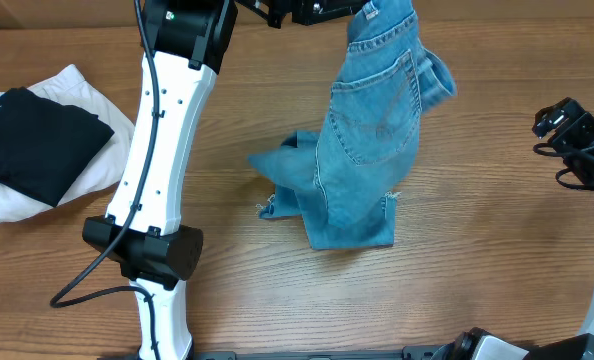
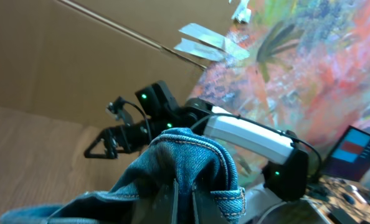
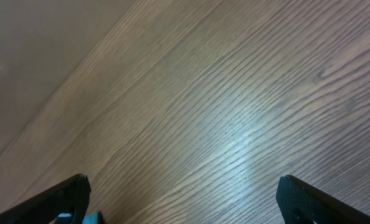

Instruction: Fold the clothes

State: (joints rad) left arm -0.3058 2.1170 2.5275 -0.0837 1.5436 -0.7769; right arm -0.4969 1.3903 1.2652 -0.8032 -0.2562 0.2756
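Bunched light-blue jeans [image 2: 185,149] sit clamped in the left gripper [image 2: 184,193], which holds them up by a thick stitched edge. A curved stitched back pocket shows, and the frayed ankle hems lie crumpled on the wood-grain table [image 1: 477,260]. The right gripper [image 3: 185,202] is spread wide, holding nothing, over the wood at right; a soft black garment [image 1: 37,140] lies folded atop a white garment [image 1: 87,85] far left.

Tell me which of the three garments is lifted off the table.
The light blue jeans, hanging from the left pincer; the black garment and white garment lie folded on the table.
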